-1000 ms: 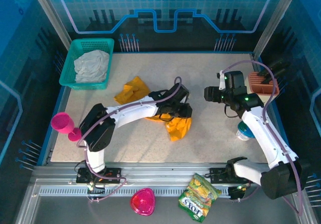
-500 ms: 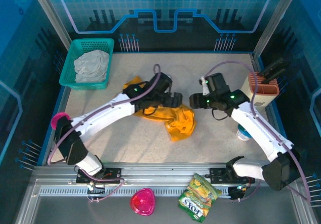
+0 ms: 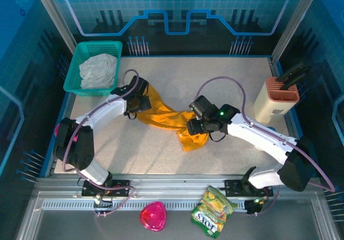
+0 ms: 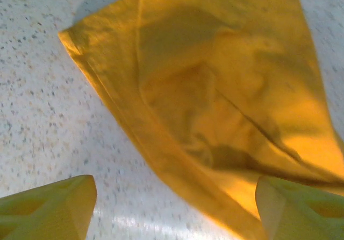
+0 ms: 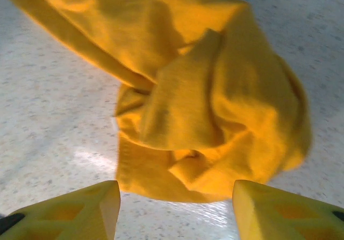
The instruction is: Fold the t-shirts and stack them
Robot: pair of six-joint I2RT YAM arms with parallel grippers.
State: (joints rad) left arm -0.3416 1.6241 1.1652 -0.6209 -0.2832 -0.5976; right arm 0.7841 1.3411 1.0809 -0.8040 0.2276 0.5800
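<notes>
Mustard-orange t-shirt [image 3: 161,116], seen crumpled at mid desk [image 3: 226,73]. The left gripper [image 3: 138,103] is placed at its far-left end, the right gripper [image 3: 193,126] over its bunched near end; both jaws are parted, nothing gripped.

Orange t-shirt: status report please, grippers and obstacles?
Left gripper open over flat end of orange t-shirt. Right gripper open over bunched end. Not folded yet. Teal basket near left gripper, apart.

A teal basket [image 3: 88,91] holding white cloth [image 3: 98,71] sits in the far left corner of the table [image 3: 226,73]. A knife block [image 3: 271,104] stands at its right edge.
</notes>
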